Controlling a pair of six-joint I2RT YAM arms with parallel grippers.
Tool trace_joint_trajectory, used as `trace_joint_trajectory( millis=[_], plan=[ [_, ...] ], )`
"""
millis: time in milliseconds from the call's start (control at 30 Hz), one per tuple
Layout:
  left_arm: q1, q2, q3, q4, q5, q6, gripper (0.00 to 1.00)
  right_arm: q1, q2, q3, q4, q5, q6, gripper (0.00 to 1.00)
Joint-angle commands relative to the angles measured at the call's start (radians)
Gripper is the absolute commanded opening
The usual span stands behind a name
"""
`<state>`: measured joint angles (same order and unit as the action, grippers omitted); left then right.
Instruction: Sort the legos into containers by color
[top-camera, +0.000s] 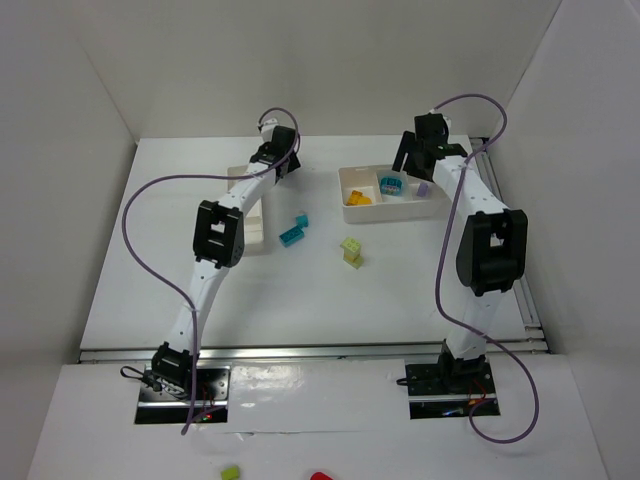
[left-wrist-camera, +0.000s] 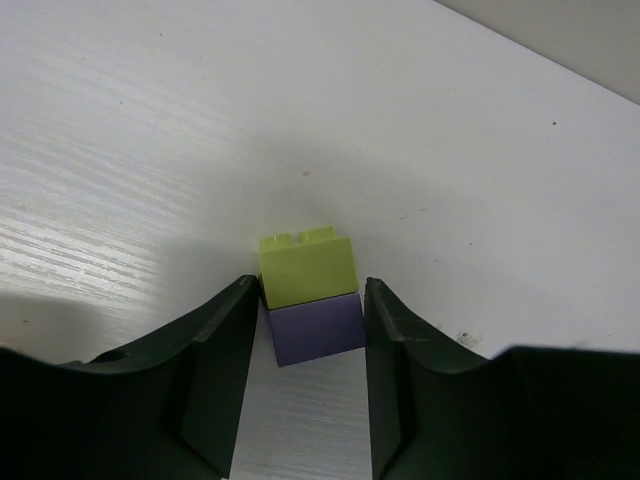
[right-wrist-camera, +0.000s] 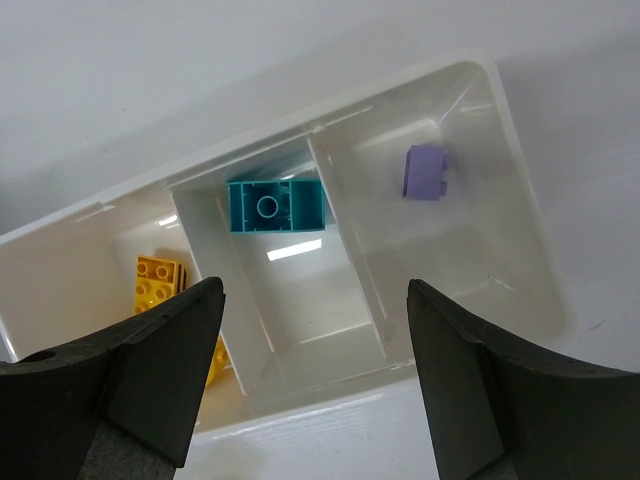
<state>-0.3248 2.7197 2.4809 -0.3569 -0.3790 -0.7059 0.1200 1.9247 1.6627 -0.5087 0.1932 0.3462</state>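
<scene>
While the right claw (right-wrist-camera: 315, 292) hangs wide open and empty over the wide white three-compartment plastic tray (right-wrist-camera: 525, 200), each colour there has its own compartment: a teal plastic brick (right-wrist-camera: 275, 207) in the middle, yellow-orange bricks (right-wrist-camera: 158, 280) at one end, a pale purple brick (right-wrist-camera: 427, 172) at the other. The left claw (left-wrist-camera: 311, 292) looks pinched on a lime-on-purple brick stack (left-wrist-camera: 310, 295) low over the white desk (top-camera: 300, 290), probably because mixed colours need splitting. Loose teal bricks (top-camera: 293, 230) and lime bricks (top-camera: 351, 250) lie between the trays, the teal ones just beside the narrow white tray (top-camera: 258, 225).

No readable text, no labels, apparently no numbers
</scene>
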Motion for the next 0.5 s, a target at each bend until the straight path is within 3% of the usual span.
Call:
trace_joint_trajectory(
  millis=[0,133,300,400,467],
  plan=[
    [0.004,-0.034,0.003,0.029,0.018,0.028,0.53,0.007,0.000,0.040,0.004,-0.015,-0.012,0.81],
    [0.004,-0.084,-0.049,0.038,0.054,0.056,0.40,0.007,0.000,0.040,0.004,-0.015,-0.012,0.81],
    [0.004,-0.205,-0.143,0.038,0.164,0.065,0.16,0.017,-0.018,0.040,0.004,-0.024,-0.012,0.81],
    [0.004,-0.303,-0.227,0.029,0.334,0.083,0.00,0.017,-0.027,0.058,-0.017,-0.102,-0.012,0.81],
    [0.004,-0.360,-0.293,0.003,0.415,0.103,0.00,0.017,-0.038,0.058,-0.027,-0.152,-0.012,0.81]
  ],
)
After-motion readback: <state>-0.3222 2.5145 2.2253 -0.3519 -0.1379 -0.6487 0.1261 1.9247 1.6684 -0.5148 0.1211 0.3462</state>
